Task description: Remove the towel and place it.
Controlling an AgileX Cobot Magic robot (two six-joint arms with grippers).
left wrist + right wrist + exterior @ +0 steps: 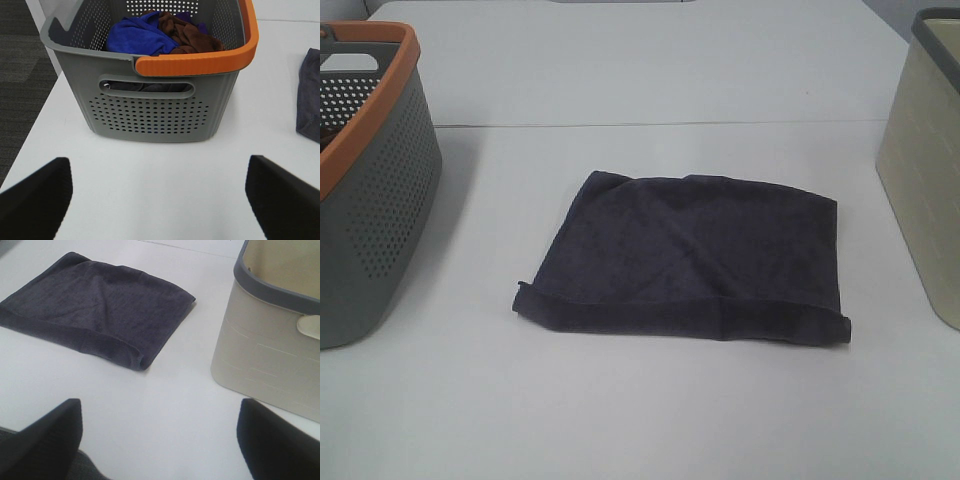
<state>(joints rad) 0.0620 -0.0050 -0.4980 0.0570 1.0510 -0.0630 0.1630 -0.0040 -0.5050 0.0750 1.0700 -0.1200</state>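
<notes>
On the white counter [650, 400], midway between two baskets, lay the dark charcoal terry towel [695, 260], folded flat into a rectangle with its hemmed edge toward the camera. At the left of the exterior view stood the grey perforated plastic basket with an orange rim [380, 215]; the left wrist view showed it holding a crumpled blue cloth [137, 37] and a brown cloth [187, 35]. At the right stood the beige plastic basket with a dark grey rim [925, 190], near the towel but not touching it. The left gripper [160, 200] hovered above bare counter in front of the grey basket, its black fingers [37, 200] spread wide and holding nothing. The right gripper [160, 440] likewise showed its fingers [45, 437] parted and empty, with the towel and beige basket ahead of them.
</notes>
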